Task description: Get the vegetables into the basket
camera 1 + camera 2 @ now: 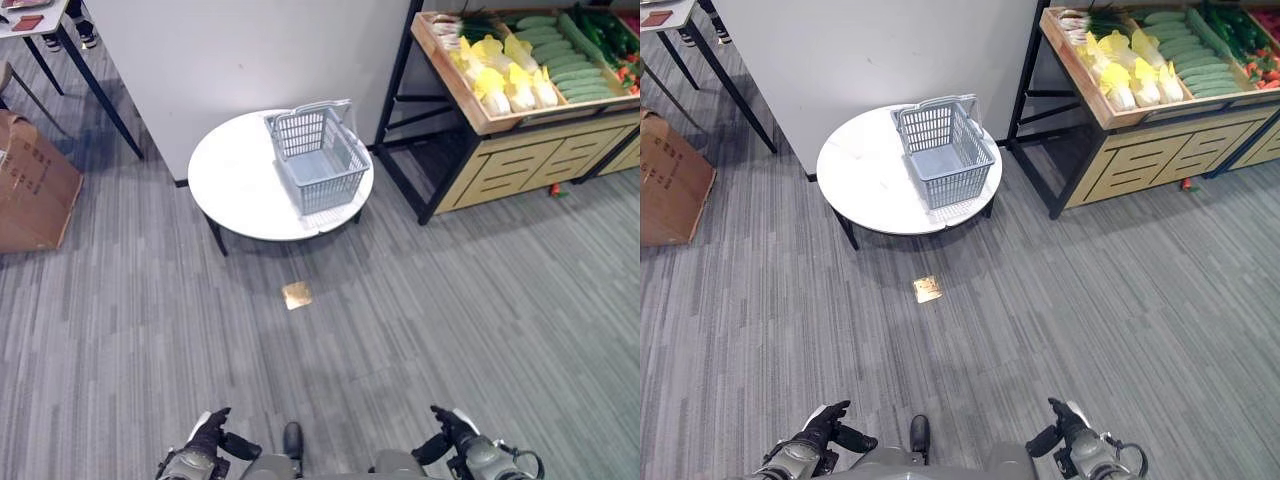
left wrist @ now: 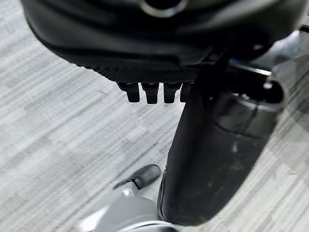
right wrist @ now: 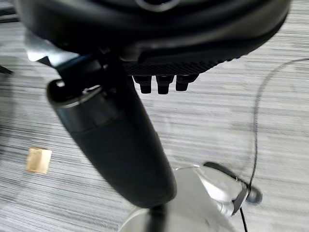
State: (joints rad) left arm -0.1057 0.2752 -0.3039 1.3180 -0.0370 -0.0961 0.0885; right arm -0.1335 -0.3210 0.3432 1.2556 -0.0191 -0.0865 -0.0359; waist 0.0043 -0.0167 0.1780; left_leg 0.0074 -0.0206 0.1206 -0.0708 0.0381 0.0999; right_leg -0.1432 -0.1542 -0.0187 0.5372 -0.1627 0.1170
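**Operator:** Both robot hands hung low at the near edge of the head views when I checked, the left robot hand (image 1: 207, 436) at the lower left and the right robot hand (image 1: 447, 432) at the lower right. Each wrist view showed the fingers straight and relaxed with the thumb standing out, over bare carpet. Neither held anything.

**Inspector:** And the basket?

**Operator:** I saw the grey basket (image 1: 318, 157) upright on the round white table (image 1: 233, 177), toward the table's right side, well ahead of the hands. Its handle was folded back toward the wall. Nothing lay inside it.

**Inspector:** Location of the vegetables?

**Operator:** They were in the wooden crate (image 1: 448, 67) on top of the produce stand (image 1: 520, 160), to the right of the table and apart from it. I noted yellow-and-white cabbages (image 1: 507, 82) in the left part, green cucumbers (image 1: 567, 65) beside them, and darker greens further right. Red items at the far right edge were too small for me to identify.

**Inspector:** Anything else on the floor?

**Operator:** I recorded a small brass floor plate (image 1: 297, 295) in the carpet just in front of the table, and a cardboard box (image 1: 32, 182) at the far left.
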